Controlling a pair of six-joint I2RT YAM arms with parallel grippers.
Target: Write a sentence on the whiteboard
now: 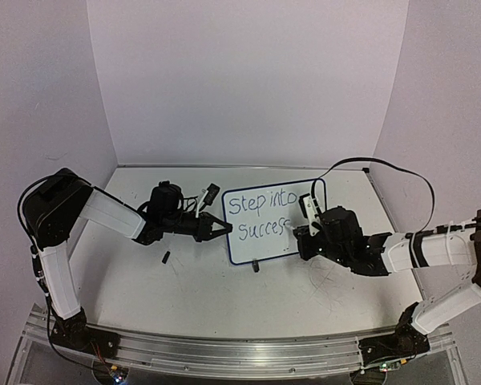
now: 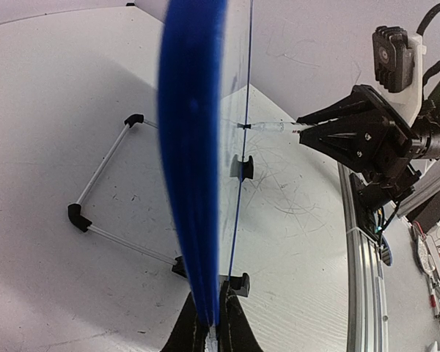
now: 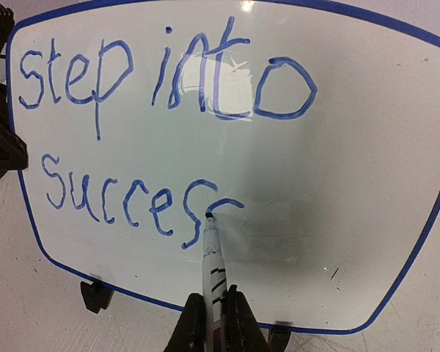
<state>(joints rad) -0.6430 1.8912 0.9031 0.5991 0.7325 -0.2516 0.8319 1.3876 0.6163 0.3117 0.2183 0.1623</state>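
- Our left pincer [image 2: 213, 326] clamps the glossy whiteboard's [image 2: 194, 147] rounded blue rim.
- Our right pincer [image 3: 214, 317] pinches a slim marker [image 3: 211, 253], tip on the sentence [image 3: 97, 88], bare board beyond.

A white tabletop [image 1: 184, 281] is lying across the whole scene, and thin dark pen scratches [image 2: 293, 198] are showing on its surface. Three plain pale panels are standing around it: a back wall [image 1: 248, 80], a left wall [image 1: 40, 88] and a right wall [image 1: 453, 96], meeting in two corners. An aluminium rail [image 1: 224, 353] is running along the near edge. Soft, even light is filling the space, leaving only faint shadows
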